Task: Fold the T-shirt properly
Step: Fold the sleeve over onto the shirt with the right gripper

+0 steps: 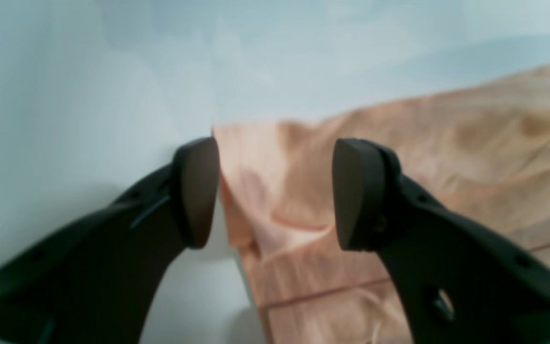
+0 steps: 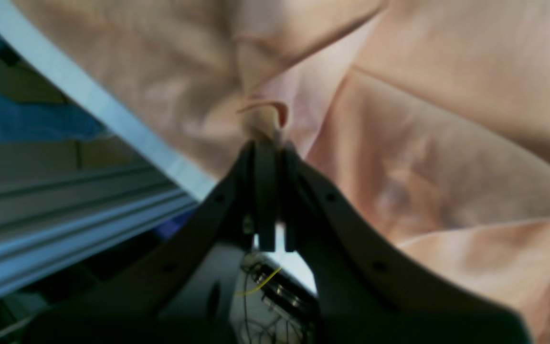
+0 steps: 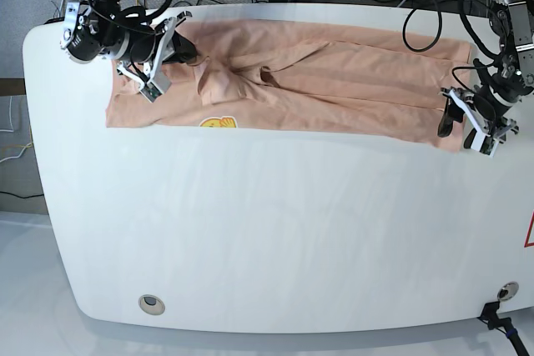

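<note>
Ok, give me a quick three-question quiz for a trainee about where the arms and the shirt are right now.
1. True or false: the right gripper is shut on a bunch of the T-shirt.
2. How do the jaws of the left gripper stand? A) open over a corner of the shirt, B) shut on cloth, C) out of view.
3. Fill in: in the base view, the small yellow print sits at the shirt's ____ edge, toward the view's left.

Key
1. True: its jaws are pressed together with cloth pinched at the tips.
2. A: a wide gap shows between the pads, with the shirt's corner below.
3. Near (front) edge.
</note>
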Motion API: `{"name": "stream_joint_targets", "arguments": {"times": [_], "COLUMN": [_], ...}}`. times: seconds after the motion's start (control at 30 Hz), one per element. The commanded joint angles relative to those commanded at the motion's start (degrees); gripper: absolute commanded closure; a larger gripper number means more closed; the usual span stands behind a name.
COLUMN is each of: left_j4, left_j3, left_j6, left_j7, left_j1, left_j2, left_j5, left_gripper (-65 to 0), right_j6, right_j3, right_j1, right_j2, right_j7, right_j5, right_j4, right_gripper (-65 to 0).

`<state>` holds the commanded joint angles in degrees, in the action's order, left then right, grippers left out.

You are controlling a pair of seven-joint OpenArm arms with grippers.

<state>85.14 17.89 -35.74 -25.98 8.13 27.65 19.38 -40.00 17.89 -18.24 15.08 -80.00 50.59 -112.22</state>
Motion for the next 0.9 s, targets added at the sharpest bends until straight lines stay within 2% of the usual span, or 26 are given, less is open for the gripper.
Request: {"name": "stream_joint_targets", "arguments": {"times": [0.17, 0.53, 0.7, 0.77, 0.83, 0.9], "left_j4": [0.0, 0.0, 0.0, 0.0, 0.0, 0.0], "left_j3": [0.0, 0.0, 0.0, 0.0, 0.0, 0.0], "left_j6": [0.0, 0.0, 0.0, 0.0, 0.0, 0.0], "left_j7": [0.0, 0.0, 0.0, 0.0, 0.0, 0.1], "left_j1": [0.0, 0.0, 0.0, -0.1, -0.1, -0.1], "left_j2": [0.0, 0.0, 0.0, 0.0, 0.0, 0.0], "left_j5": [0.0, 0.0, 0.0, 0.0, 0.0, 0.0], "left_gripper": [-35.4, -35.4, -35.4, -35.4, -35.4, -35.4], "right_j6": [0.0, 0.0, 0.0, 0.0, 0.0, 0.0], "right_j3": [-0.2, -0.4, -0.4, -0.4, -0.4, -0.3], "right_j1": [-2.2, -5.8, -6.2, -5.8, -4.6, -2.5], "right_j2": [2.4, 3.4, 3.5, 3.5, 3.7, 4.5], "right_j7": [0.0, 0.0, 0.0, 0.0, 0.0, 0.0], "right_j5": [2.1, 2.2, 2.3, 3.6, 8.5, 12.0], "right_j4": [0.0, 0.0, 0.0, -0.1, -0.1, 0.0], "right_gripper": [0.0, 0.0, -27.8, -35.8, -39.5, -39.7]}}
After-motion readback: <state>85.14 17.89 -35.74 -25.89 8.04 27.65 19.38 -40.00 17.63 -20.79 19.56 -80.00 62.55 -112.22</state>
